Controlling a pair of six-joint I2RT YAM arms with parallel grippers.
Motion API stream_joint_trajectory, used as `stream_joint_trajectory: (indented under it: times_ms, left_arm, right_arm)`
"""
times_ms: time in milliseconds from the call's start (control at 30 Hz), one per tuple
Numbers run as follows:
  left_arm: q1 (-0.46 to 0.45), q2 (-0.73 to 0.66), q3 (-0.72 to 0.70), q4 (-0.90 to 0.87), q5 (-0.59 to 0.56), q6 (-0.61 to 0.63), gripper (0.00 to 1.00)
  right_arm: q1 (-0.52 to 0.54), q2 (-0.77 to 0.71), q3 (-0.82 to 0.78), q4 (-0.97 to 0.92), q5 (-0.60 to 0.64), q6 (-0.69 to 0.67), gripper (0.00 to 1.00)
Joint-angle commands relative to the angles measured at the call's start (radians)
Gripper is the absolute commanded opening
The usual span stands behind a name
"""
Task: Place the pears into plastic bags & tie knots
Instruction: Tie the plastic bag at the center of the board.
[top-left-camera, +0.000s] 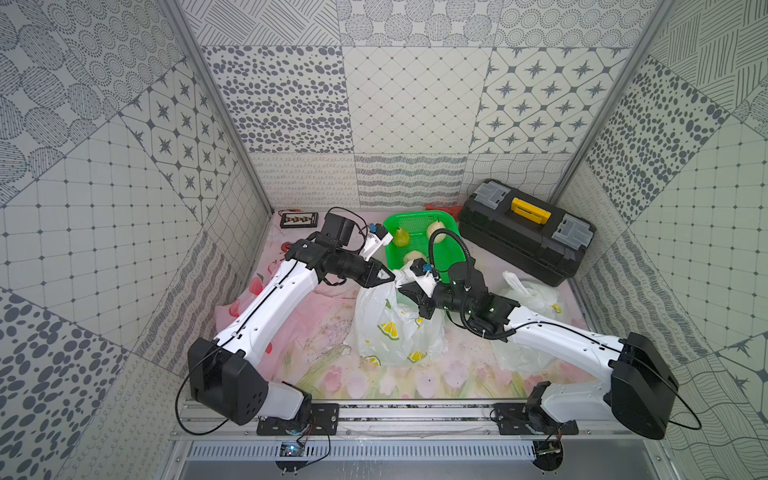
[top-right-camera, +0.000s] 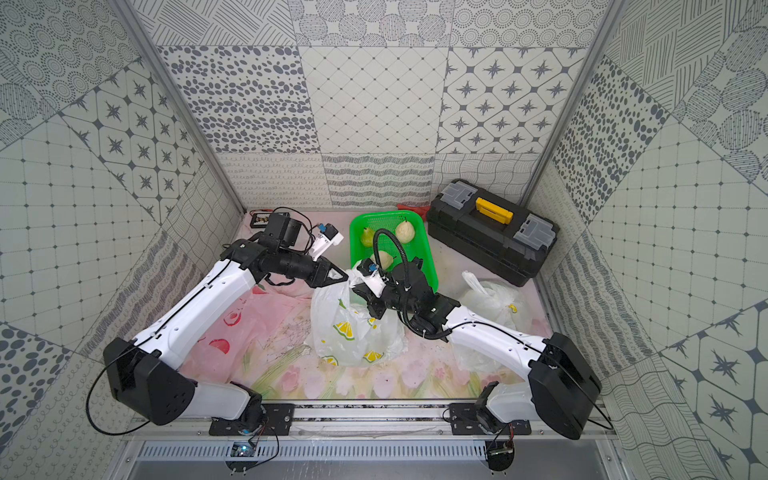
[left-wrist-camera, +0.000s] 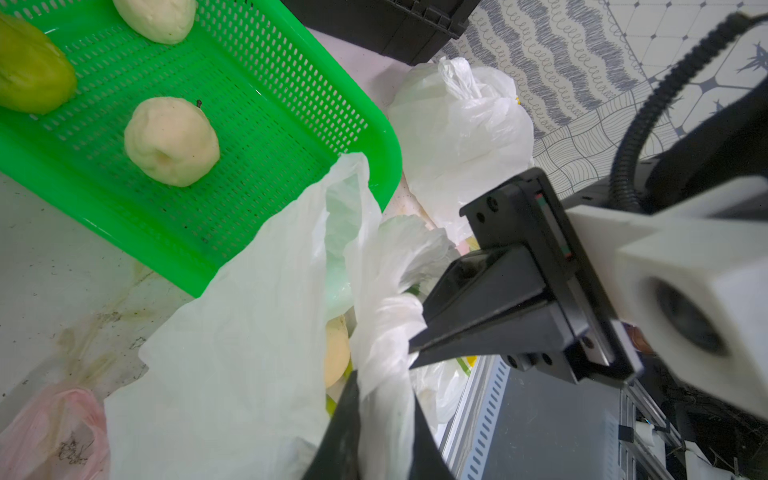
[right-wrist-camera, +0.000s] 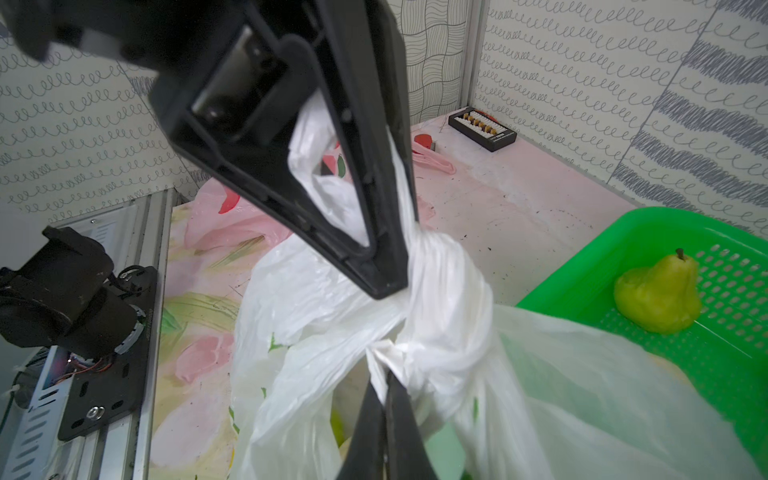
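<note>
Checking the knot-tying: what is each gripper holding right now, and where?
Right gripper pinches the lemon bag by one twisted handle. Left gripper has the other handle between its jaws; whether it grips cannot be told.

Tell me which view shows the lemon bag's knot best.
The right wrist view: the knot fills its middle. The left wrist view shows only twisted handles; in both top views it is too small.

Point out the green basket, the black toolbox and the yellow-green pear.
green basket (top-left-camera: 417, 227): in a top view, on its bare mesh floor.
black toolbox (top-left-camera: 519, 232): in a top view, on its lid.
yellow-green pear (right-wrist-camera: 658, 297): in the right wrist view, on its body.
</note>
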Motion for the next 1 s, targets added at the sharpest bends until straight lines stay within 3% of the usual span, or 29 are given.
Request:
stream_joint_trajectory:
  times_ms: [0, 133, 500, 667, 767, 867, 967]
  left_arm:
    - [0.003, -0.012, -0.013, -0.006, 0.078, 0.011, 0.25]
    - [0.003, 0.021, -0.012, 0.005, 0.098, -0.009, 0.39]
    - [0.001, 0.075, 0.022, 0.022, 0.084, -0.038, 0.38]
    - [0.001, 0.088, 0.029, 0.018, 0.077, -0.04, 0.27]
    - [0.001, 0.095, 0.033, 0.016, 0.072, -0.04, 0.13]
    - [0.001, 0.087, 0.03, 0.024, 0.045, -0.028, 0.0]
    - [0.001, 0.058, 0.011, 0.056, 0.002, -0.022, 0.0]
  right_arm:
    - [-0.004, 0.011, -0.008, 0.103, 0.02, -0.032, 0.0]
    - [-0.003, 0.011, -0.005, 0.102, -0.018, -0.03, 0.0]
    - [0.03, 0.037, 0.019, 0.046, -0.067, -0.095, 0.0]
    - [0.035, 0.051, 0.023, 0.037, -0.058, -0.115, 0.0]
    - [0.037, 0.051, 0.023, 0.031, -0.05, -0.116, 0.01]
    - [0.035, 0.033, 0.025, 0.003, -0.034, -0.118, 0.13]
    - [0.026, -0.01, 0.029, -0.062, -0.059, -0.113, 0.32]
